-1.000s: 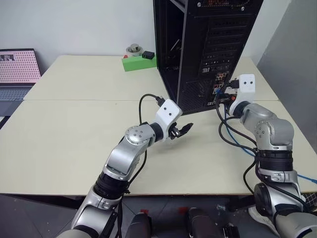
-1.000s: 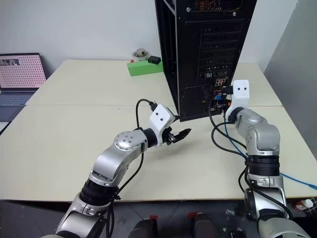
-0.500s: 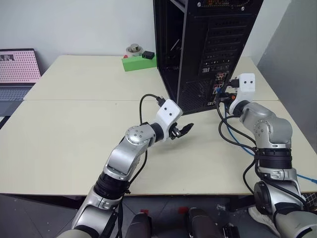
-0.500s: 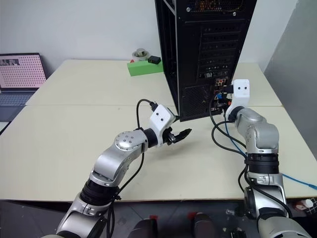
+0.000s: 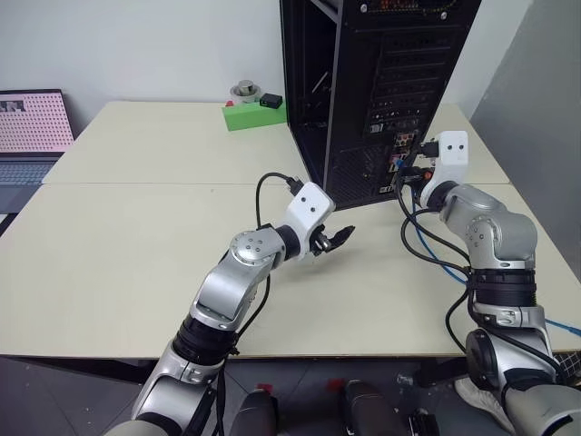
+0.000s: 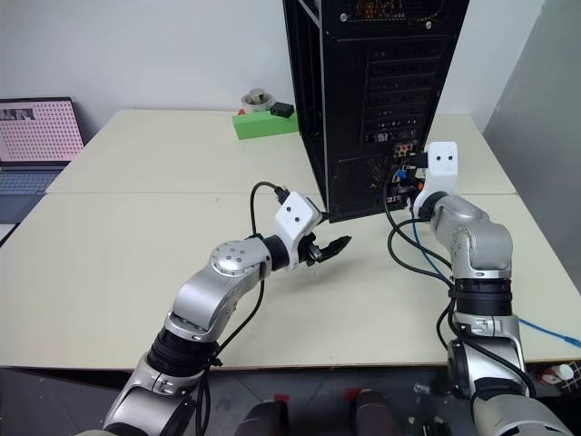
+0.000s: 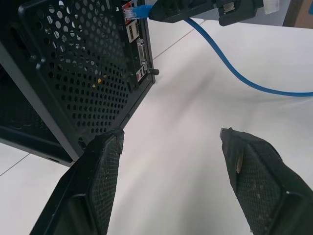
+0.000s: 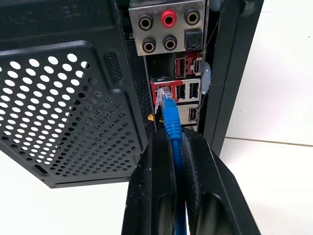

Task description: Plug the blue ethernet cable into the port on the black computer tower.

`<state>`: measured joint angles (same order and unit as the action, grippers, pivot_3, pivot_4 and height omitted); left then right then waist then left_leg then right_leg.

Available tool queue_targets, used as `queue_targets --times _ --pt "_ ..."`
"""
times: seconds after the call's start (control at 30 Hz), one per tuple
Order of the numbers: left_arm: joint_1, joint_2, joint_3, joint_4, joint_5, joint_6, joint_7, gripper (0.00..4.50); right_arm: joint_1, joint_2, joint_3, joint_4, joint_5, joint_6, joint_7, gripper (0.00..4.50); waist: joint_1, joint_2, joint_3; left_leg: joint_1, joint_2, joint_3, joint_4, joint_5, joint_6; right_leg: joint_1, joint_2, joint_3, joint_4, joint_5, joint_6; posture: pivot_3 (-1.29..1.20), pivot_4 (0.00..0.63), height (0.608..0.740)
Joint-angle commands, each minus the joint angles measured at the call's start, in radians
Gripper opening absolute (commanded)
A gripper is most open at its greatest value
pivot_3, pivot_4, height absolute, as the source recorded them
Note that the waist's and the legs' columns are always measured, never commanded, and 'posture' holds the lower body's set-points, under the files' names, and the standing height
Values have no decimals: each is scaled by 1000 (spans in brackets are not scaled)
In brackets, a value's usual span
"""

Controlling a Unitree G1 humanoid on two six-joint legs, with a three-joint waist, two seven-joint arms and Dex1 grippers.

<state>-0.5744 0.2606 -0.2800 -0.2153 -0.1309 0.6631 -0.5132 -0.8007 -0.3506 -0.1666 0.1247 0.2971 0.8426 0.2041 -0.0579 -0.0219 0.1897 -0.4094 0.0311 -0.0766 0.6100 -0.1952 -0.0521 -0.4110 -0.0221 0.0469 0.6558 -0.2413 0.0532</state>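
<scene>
The right fingers (image 8: 171, 161) are clamped on the blue ethernet cable (image 8: 172, 128) just behind its clear plug, holding it straight so the plug lines up with the port (image 8: 164, 91) on the black computer tower (image 5: 381, 91). The plug tip seems to sit at the port's mouth, though how deep is hard to judge. The left fingers (image 7: 105, 171) stand apart, empty, above the table (image 5: 136, 236), leaving the right arm room.
</scene>
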Motion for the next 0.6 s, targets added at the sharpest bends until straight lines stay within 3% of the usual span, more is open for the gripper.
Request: queue_targets --times 0.03,0.6 --pt "-6 -7 -6 -10 9 -26 -1 3361 -54 -18 -23 -20 12 -14 14 0 0 0 0 0 0 0 0 0 0 0 0 0 0 0 0 0 150 740" --pt "-5 -11 -3 -12 6 -21 1 3361 -113 41 11 53 -27 -61 -18 0 -8 0 0 0 0 0 0 0 0 -1 0 0 0 0 0 0 150 740"
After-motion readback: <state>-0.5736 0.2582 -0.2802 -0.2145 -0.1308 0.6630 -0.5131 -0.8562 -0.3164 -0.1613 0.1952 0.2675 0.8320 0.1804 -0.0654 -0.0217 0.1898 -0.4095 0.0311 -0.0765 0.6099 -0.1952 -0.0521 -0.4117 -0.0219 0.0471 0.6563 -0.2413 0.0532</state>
